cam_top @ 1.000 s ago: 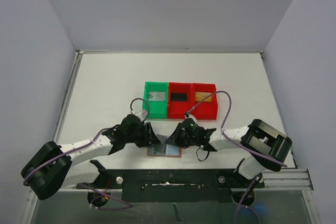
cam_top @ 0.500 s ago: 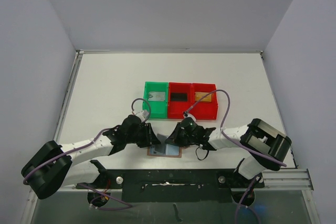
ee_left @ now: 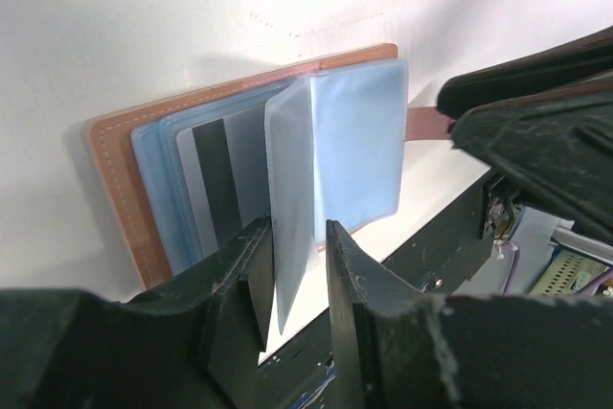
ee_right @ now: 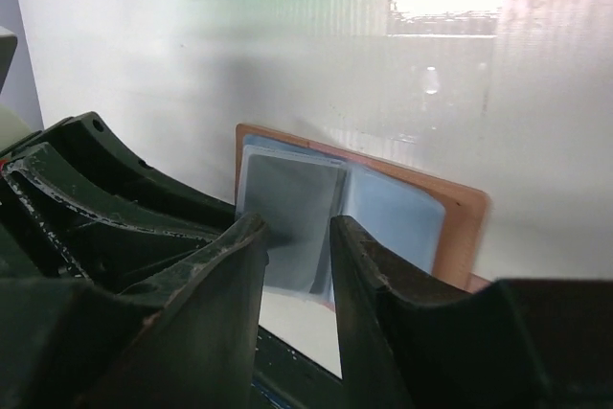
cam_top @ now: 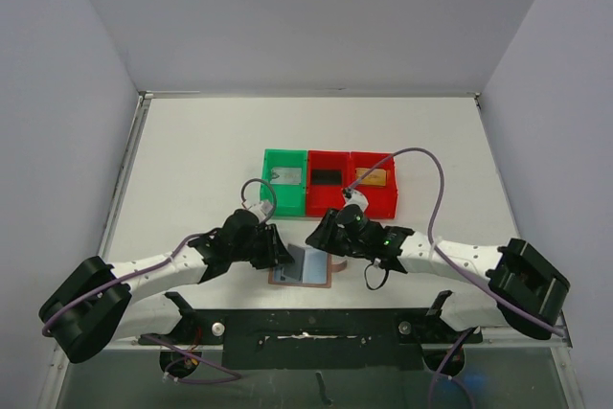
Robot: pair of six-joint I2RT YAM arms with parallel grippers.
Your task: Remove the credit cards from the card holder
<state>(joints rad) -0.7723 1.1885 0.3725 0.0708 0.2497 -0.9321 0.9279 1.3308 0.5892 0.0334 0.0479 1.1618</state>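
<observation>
From above, the stitched tan card holder (cam_top: 311, 273) lies open at the table's (cam_top: 192, 160) near edge, between the left gripper (cam_top: 283, 258) and the right gripper (cam_top: 314, 238).

Left wrist: the parted fingers (ee_left: 257, 280) straddle an upright, glossy blue sleeve (ee_left: 354, 141). A grey striped card (ee_left: 225, 174) lies flat beside it.

Right wrist: the jaws stand slightly parted over the open pages.

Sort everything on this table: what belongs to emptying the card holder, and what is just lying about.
Job: card holder; blue sleeve loose between the left claw's fingers; grey card still sleeved; right claw, open; silver card, black card, gold card already out.
Lying about: green bin, middle red bin, end red bin, merely holding those three cards.
</observation>
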